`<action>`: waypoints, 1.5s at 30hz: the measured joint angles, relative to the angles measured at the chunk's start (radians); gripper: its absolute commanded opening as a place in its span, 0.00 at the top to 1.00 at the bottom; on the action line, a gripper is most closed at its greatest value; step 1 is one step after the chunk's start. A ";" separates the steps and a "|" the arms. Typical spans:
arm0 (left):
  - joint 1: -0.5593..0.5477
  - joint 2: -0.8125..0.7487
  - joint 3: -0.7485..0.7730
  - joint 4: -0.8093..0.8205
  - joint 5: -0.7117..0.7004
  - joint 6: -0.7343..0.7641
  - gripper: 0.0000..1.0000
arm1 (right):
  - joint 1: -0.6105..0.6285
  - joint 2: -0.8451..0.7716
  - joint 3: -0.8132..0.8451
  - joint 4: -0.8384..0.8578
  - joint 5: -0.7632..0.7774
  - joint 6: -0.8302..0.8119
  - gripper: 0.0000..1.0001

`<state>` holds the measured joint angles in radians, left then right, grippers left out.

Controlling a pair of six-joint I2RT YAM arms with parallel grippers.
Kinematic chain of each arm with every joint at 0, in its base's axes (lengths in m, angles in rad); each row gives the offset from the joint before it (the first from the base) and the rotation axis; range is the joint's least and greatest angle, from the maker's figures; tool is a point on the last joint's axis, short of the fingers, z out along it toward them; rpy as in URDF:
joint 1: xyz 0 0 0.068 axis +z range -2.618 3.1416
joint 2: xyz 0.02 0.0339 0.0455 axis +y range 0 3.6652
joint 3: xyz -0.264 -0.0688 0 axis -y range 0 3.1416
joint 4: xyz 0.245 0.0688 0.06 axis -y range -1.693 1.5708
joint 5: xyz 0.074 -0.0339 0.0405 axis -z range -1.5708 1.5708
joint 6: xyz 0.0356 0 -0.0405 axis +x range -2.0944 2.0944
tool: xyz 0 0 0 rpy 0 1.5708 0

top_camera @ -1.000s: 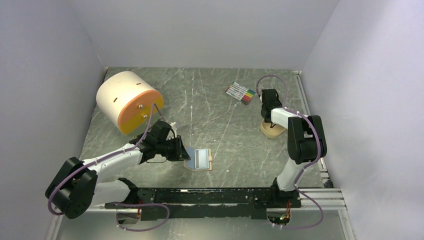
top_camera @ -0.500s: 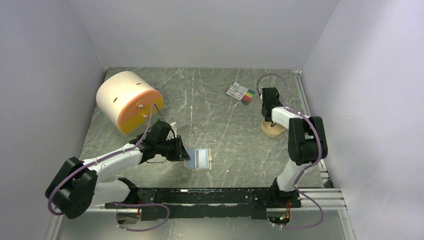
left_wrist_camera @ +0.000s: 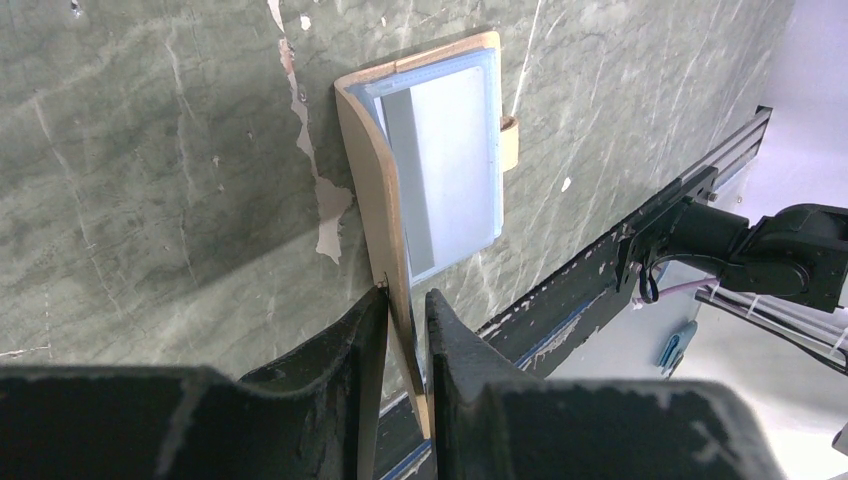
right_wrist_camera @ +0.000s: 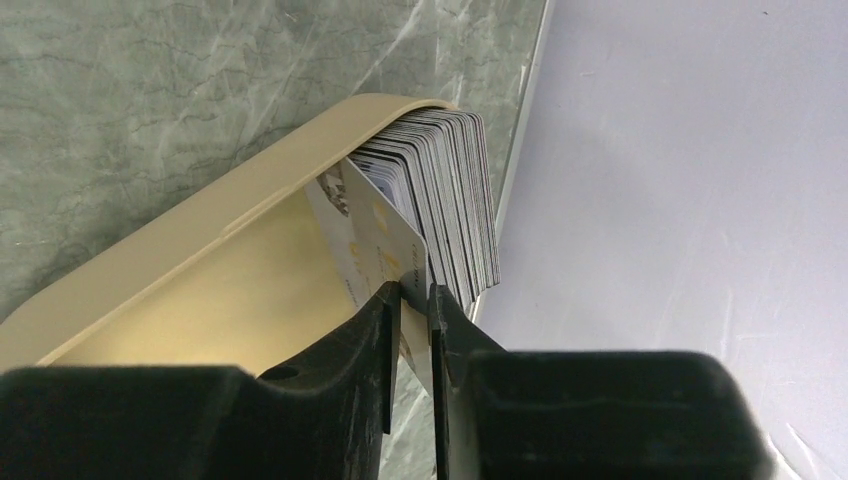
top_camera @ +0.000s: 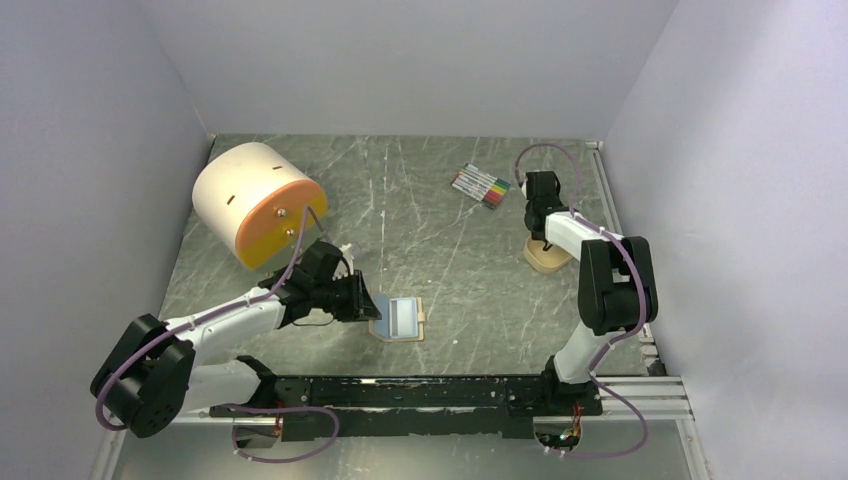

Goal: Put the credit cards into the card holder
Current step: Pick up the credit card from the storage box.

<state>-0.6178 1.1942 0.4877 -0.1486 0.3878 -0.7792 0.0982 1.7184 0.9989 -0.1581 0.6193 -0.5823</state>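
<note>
Crowding the tray, credit cards back the one right jaws pinch; left jaws clamp card holder.

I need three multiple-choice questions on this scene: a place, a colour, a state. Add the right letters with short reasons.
1. The credit cards stand: A in the tan tray; B among the pens; C on a shelf.
2. The drum has a flat face coloured: A blue; B orange; C green.
3. The card holder: A snapped shut; B folded twice; C open, cover pinched by the left tool.
A, cards upright in the tray. B, seen from above. C, sleeves exposed.
</note>
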 measured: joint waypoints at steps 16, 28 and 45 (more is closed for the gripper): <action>0.000 0.000 -0.005 0.000 0.002 -0.003 0.72 | 0.029 -0.109 0.027 -0.227 -0.092 0.125 1.00; 0.000 -0.042 -0.010 -0.012 -0.004 0.013 0.86 | 0.164 -0.249 0.271 -0.397 -0.256 0.308 1.00; 0.000 -0.046 -0.057 0.053 -0.011 -0.040 0.91 | 0.191 -0.486 0.074 -0.201 -0.908 0.789 1.00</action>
<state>-0.6178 1.1481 0.4309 -0.0959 0.3767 -0.8196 0.2893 1.2324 1.0725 -0.3588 -0.2882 0.2066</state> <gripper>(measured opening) 0.092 0.010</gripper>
